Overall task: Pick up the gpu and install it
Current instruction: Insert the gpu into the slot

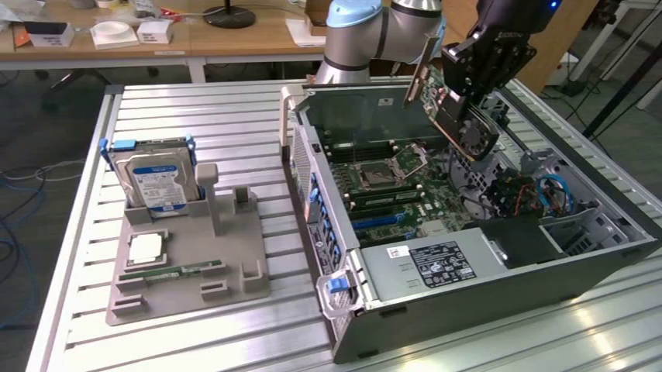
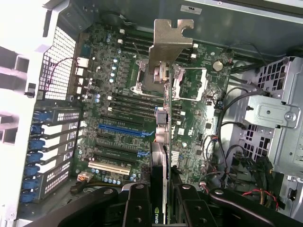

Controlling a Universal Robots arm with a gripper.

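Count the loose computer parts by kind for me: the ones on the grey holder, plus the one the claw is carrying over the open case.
hard drive: 1
square silver chip: 1
memory stick: 1
gpu: 1
Total: 4

Arm: silver-grey links, light-blue joint caps. Gripper: black, blocky linkage; recessed round screw heads on fingers; blue light on wrist housing
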